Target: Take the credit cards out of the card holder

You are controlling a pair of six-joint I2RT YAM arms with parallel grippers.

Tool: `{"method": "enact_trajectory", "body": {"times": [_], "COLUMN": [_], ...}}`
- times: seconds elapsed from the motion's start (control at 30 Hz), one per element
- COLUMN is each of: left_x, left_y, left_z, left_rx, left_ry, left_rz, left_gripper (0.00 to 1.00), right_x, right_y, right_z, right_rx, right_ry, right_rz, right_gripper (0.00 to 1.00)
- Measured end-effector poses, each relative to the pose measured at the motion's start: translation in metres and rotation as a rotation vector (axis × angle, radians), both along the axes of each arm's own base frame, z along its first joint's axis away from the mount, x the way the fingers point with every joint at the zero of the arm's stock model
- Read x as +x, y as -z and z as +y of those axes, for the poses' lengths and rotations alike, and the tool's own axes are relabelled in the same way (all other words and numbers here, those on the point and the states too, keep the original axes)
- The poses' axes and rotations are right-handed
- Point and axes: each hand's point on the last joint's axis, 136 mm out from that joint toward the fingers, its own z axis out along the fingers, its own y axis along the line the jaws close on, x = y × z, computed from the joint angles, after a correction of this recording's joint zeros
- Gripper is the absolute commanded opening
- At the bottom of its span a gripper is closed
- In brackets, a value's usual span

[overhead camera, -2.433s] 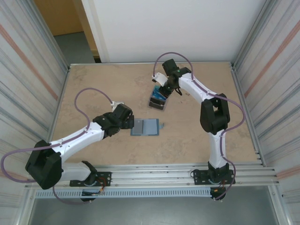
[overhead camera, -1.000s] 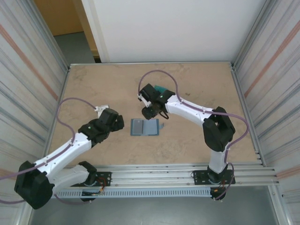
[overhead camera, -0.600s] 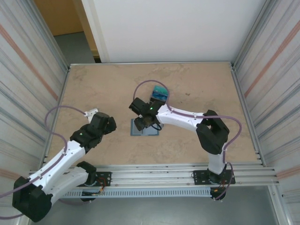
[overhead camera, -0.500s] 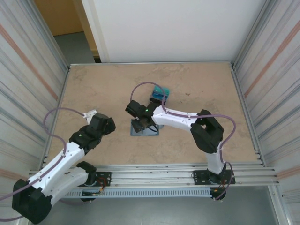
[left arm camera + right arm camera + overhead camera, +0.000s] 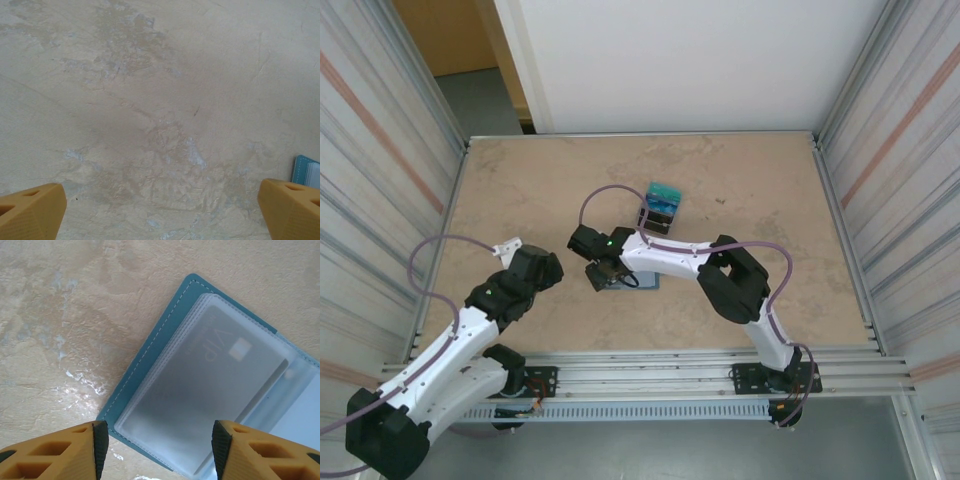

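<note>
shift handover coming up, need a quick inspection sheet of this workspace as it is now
surface: beige mottled table with pale scuffs
job's things: card holder lies open and flat; one card sits in its clear sleeve; teal cards stand in a dark tray
clutter: nothing seen
grippers: left tool open over bare table; right tool open above the card holder, holding nothing
cables: purple cables loop off both arms, no snag seen
surroundings: ribbed metal side panels, white wall behind
</note>
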Motion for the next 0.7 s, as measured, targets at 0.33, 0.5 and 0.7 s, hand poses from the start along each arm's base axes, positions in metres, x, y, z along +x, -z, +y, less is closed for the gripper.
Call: {"method": "enact_trajectory", "body": {"times": [0.33, 0.5, 0.7], "left_x": [-0.001, -0.001, -0.001], "left_y": [0.002, 0.002, 0.002], "left_z": [0.001, 0.001, 0.001], "left_rx": [0.001, 0.000, 0.000], "left_ry": [-0.004, -0.005, -0.004], "left_rz": [0.005, 0.005, 0.005], "left_gripper": [0.99, 0.99, 0.99], "right_x": [-0.004, -0.003, -0.001], "right_y": [0.018, 0.020, 0.020], "right_z": [-0.001, -0.001, 0.000], "right_rx": [-0.019, -0.018, 0.005], "right_ry": [-0.003, 0.000, 0.021], "right_rz": [0.043, 0.047, 0.059], "right_gripper": [0.58, 0.53, 0.42]}}
